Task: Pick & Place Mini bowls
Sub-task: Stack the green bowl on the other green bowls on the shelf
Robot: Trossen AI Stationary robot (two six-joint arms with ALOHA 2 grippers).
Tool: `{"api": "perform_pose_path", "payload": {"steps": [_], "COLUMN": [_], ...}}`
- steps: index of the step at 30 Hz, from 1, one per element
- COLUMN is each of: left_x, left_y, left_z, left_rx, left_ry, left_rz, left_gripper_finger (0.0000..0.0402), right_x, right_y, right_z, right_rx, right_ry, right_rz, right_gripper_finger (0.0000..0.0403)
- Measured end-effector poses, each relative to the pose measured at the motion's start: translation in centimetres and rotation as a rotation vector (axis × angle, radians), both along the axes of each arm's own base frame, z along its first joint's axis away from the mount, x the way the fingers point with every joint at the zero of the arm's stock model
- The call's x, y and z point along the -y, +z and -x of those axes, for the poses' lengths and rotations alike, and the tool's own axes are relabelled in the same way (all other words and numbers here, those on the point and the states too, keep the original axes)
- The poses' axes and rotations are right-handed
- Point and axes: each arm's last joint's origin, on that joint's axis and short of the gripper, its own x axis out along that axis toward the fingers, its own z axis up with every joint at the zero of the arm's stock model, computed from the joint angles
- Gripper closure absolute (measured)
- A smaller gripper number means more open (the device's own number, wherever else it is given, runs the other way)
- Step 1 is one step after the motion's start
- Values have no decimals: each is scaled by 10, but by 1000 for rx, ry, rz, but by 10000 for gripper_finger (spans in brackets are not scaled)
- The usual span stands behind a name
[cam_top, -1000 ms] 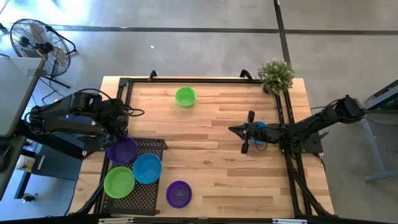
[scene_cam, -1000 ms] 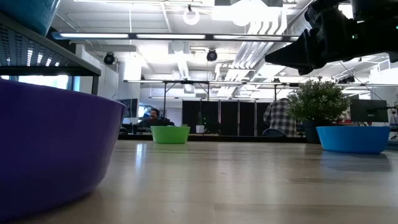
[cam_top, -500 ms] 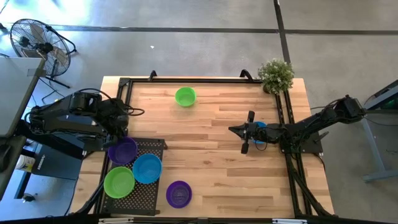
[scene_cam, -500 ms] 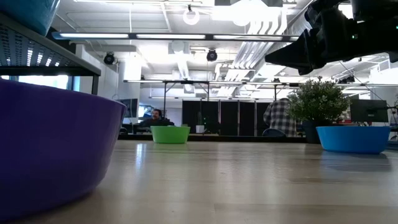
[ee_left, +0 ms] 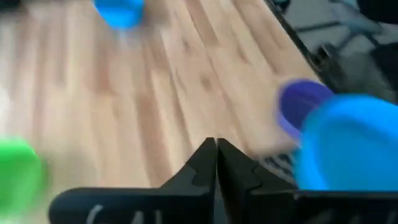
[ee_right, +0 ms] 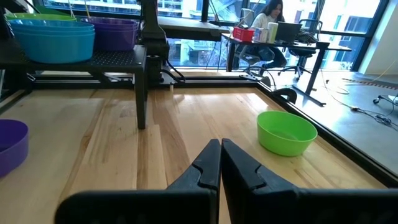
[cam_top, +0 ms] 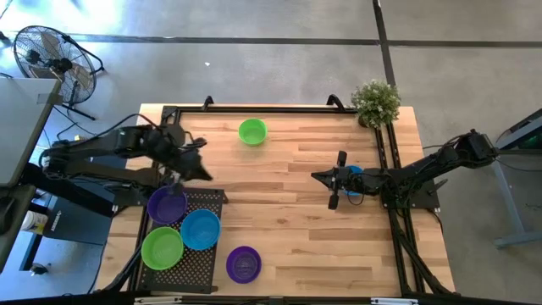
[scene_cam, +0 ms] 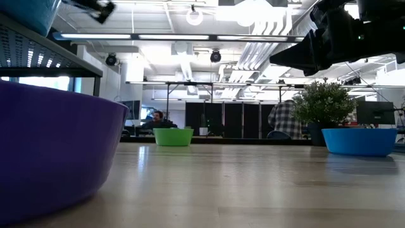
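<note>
The left gripper [cam_top: 201,172] is clenched, empty, beside the black rack [cam_top: 213,197]; the lone green bowl [cam_top: 252,131] lies ahead of it, well apart. The right gripper [cam_top: 335,185], clenched too, hangs well above the level of the blue bowl [cam_top: 355,172]. No writing is readable.
</note>
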Motion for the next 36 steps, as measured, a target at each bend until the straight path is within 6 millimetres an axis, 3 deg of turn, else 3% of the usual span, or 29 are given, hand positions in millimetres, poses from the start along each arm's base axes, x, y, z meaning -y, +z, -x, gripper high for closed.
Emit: {"api": "perform_pose_path", "payload": {"steps": [7, 11, 16, 22, 27, 36], "left_x": [-15, -29, -40, -40, -44, -45], "left_y": [-37, -60, -86, -107, -114, -122], "left_z": [-58, -75, -74, -66, -65, -70], "left_rx": [310, 466, 604, 644, 627, 593], "left_ry": [146, 132, 147, 185, 286, 291], "left_rz": [-228, -164, -98, -112, -143, -170], "left_gripper_finger": [398, 400, 401, 401, 401, 401], "right_x": [0, 0, 0, 1, 3, 19], "right_y": [0, -1, -1, -1, -1, -6], "right_z": [0, 0, 0, 0, 1, 1], "right_rx": [-2, -10, -12, -9, -3, -27], "right_ry": [1, 1, -5, -49, -113, -230], "right_rz": [5, 7, 14, 12, -1, -71], "right_gripper_finger": [402, 401, 402, 401, 402, 402]}}
